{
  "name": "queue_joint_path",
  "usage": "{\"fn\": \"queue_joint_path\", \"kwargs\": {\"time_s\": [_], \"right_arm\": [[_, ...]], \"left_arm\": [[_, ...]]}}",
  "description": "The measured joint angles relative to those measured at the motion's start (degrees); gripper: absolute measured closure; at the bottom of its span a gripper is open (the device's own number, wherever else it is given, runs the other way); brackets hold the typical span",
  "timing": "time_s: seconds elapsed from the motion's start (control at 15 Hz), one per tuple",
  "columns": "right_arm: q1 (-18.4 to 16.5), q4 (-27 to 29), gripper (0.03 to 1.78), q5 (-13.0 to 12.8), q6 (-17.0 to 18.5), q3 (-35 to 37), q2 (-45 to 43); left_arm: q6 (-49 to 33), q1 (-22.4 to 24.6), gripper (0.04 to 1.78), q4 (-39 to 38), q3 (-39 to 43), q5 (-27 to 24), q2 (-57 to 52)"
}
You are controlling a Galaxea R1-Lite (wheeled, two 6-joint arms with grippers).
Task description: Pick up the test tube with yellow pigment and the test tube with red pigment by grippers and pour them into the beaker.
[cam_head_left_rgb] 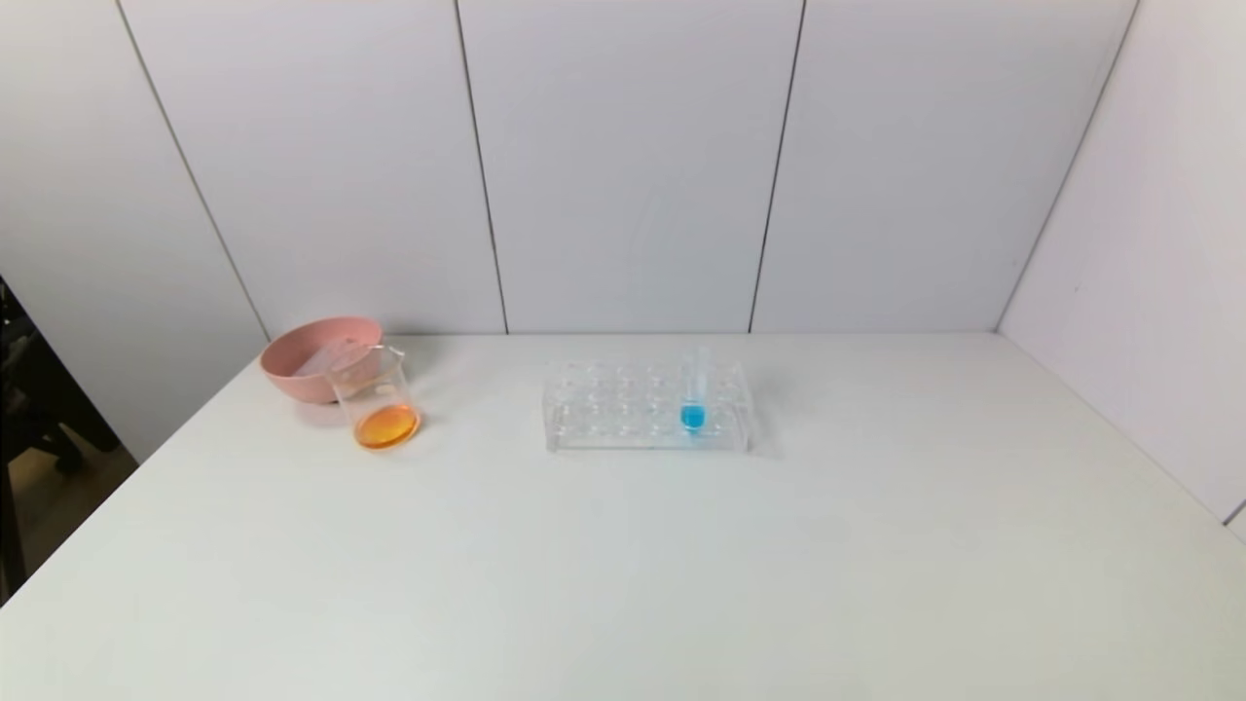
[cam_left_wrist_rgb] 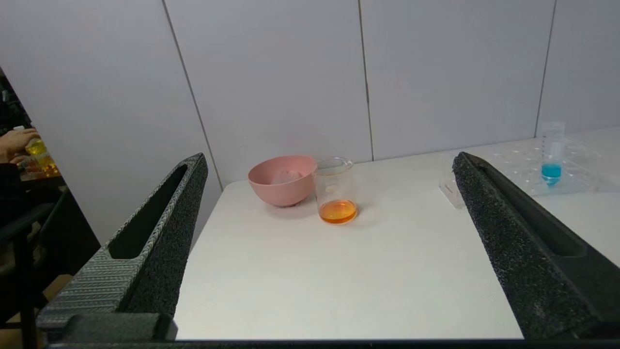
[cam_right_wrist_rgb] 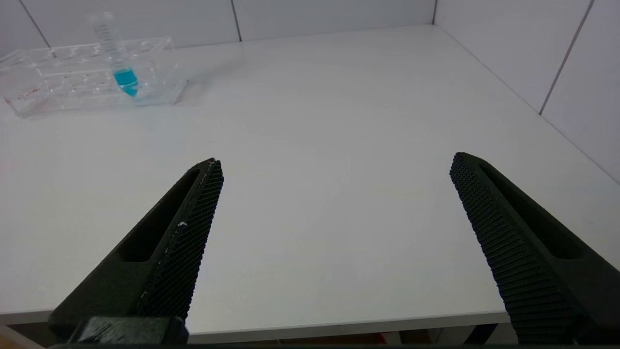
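Both grippers, left point(cam_left_wrist_rgb: 329, 165) and right point(cam_right_wrist_rgb: 336, 162), hang wide open (holding nothing) over the table's point(cam_head_left_rgb: 681, 565) near edge.

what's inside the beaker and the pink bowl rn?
The beaker holds a shallow layer of orange liquid at the bottom. The pink bowl behind it shows something pale and clear inside; its wall hides the rest, so I cannot tell what it is.

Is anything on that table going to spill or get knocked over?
Maybe. The beaker holds orange liquid and stands right against the pink bowl near the table's left edge, so a bump could tip it. The blue tube stands alone in the clear rack, which looks easy to nudge. Both claws, left claw and right claw, are open and empty.
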Motion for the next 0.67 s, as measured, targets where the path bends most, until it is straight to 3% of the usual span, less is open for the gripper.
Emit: {"fn": "queue_joint_path", "kwargs": {"time_s": [0.33,0.67], "right_arm": [[0.0,0.0,0.10,0.0,0.0,0.0,0.0],[0.0,0.0,0.10,0.0,0.0,0.0,0.0]], "left_arm": [[-2.1,-0.1,0.06,-8.4,16.0,-0.1,-4.1],[-9.7,0.0,0.06,3.3,20.7,2.2,-4.5]]}}
